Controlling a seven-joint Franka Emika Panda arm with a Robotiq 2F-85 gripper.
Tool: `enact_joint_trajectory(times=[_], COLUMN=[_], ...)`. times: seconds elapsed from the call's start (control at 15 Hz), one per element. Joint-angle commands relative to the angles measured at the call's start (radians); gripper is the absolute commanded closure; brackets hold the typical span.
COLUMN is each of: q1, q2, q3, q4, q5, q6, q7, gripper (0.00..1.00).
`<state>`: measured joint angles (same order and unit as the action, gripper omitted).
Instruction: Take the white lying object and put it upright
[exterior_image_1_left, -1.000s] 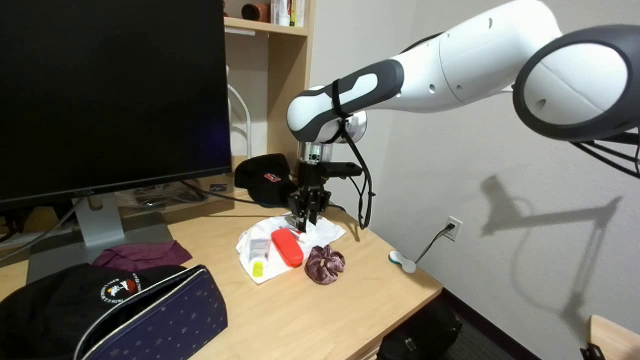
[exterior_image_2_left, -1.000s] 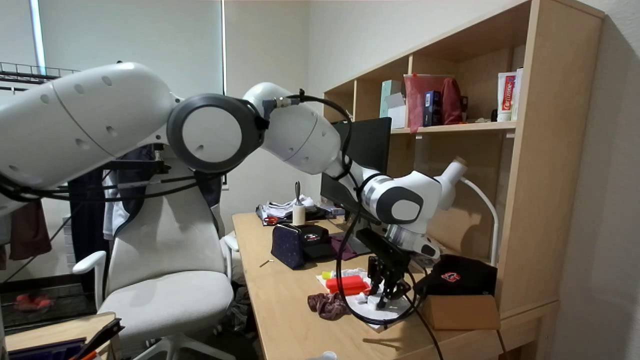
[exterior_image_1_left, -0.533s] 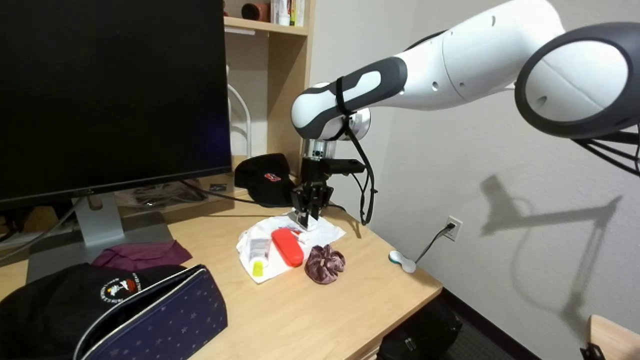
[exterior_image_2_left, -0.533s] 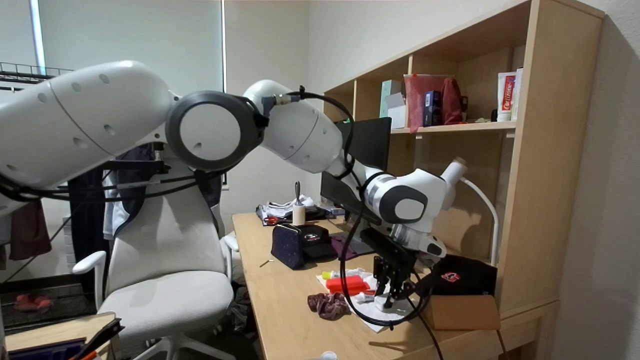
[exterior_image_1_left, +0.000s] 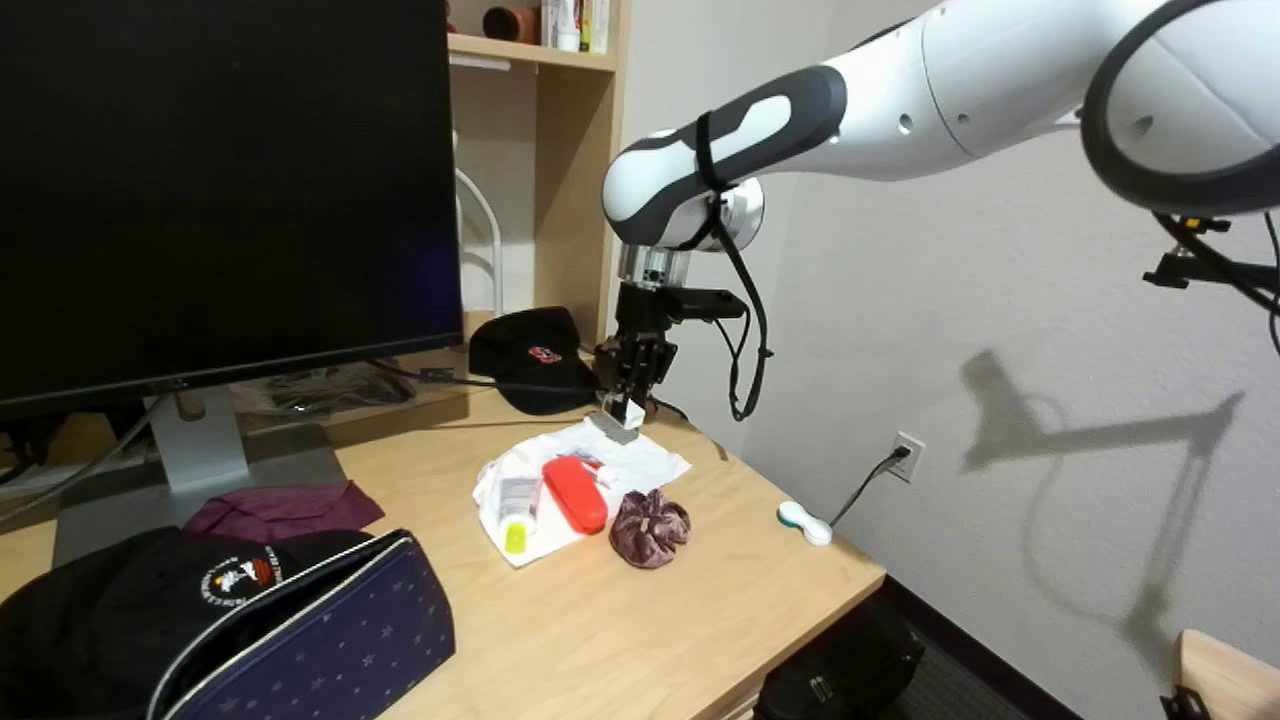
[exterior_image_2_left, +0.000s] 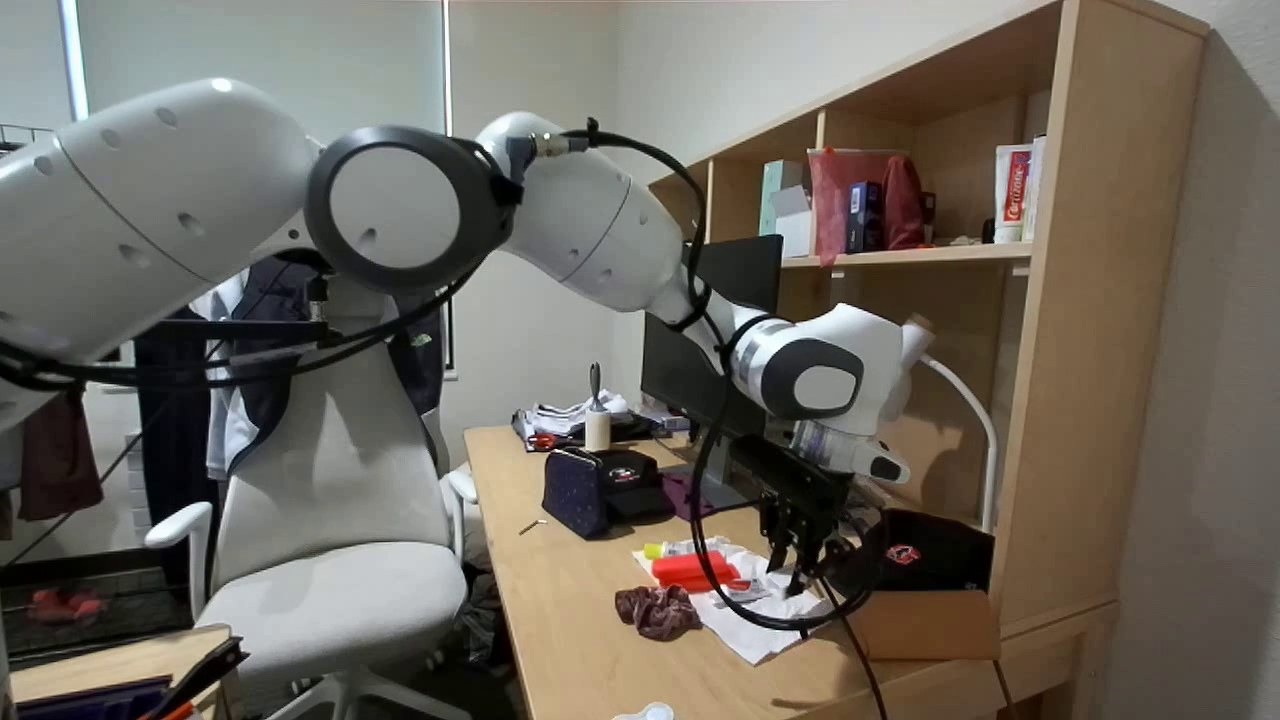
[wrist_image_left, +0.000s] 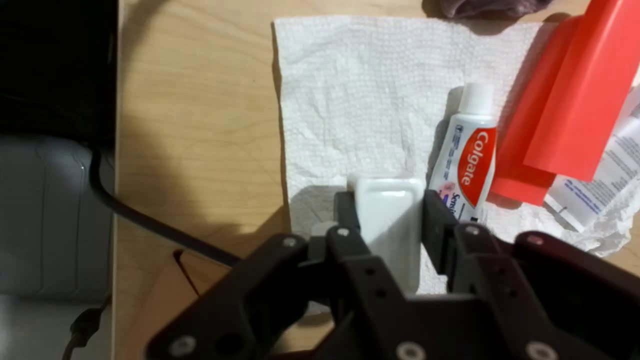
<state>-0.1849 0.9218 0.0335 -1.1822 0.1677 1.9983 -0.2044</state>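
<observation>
One gripper (wrist_image_left: 390, 214) with two fingers (wrist_image_left: 346, 212) has hold of one white object (wrist_image_left: 392, 225): the fingers are parted by no more than its width, one against each side. Object and fingers are at the edge of one paper towel (wrist_image_left: 360, 100) on the desk (exterior_image_1_left: 560, 630); whether the object clears the towel, and how it tilts, cannot be told.

On the towel lie three other things: one Colgate tube (wrist_image_left: 467, 160), one red case (wrist_image_left: 570, 115) and one yellow-capped tube (exterior_image_1_left: 518, 505). One scrunchie (exterior_image_1_left: 655, 540) lies just beside the towel. Further round are one black baseball cap (exterior_image_1_left: 525, 345) near the gripper, a second black baseball cap (exterior_image_1_left: 110, 610) beside one navy pouch (exterior_image_1_left: 350, 640), one maroon cloth (exterior_image_1_left: 285, 510), one monitor (exterior_image_1_left: 230, 190), and one small white-and-teal case (exterior_image_1_left: 805, 523) near the desk's edge.

Set against half a second ago, the arm (exterior_image_2_left: 600, 240) is higher in both exterior views, and the gripper has risen with it. In an exterior view the white object (exterior_image_1_left: 634, 413) has gone up too, farther from the red case, and more of the towel lies bare where the fingers were. The Colgate tube, the red case, the yellow-capped tube and the scrunchie keep their places
</observation>
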Motion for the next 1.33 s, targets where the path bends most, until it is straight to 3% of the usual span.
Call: enact_joint_trajectory(times=[0.0, 0.4, 0.47, 0.6, 0.67, 1.07, 1.27], q1=[-0.008, 0.004, -0.006, -0.004, -0.003, 0.0, 0.019], q2=[-0.127, -0.201, -0.123, -0.144, -0.152, -0.142, -0.161], q3=[-0.004, -0.014, -0.008, -0.007, -0.007, -0.018, -0.055], q4=[-0.235, -0.531, -0.383, -0.458, -0.473, -0.569, -0.612], q5=[0.001, 0.014, -0.007, -0.01, -0.01, 0.01, -0.001], q6=[0.179, 0.658, 0.543, 0.631, 0.64, 0.878, 0.954], q7=[-0.032, 0.045, 0.035, 0.041, 0.042, 0.111, 0.185], gripper=[0.86, 0.85, 0.65, 0.65, 0.87, 0.88, 0.88])
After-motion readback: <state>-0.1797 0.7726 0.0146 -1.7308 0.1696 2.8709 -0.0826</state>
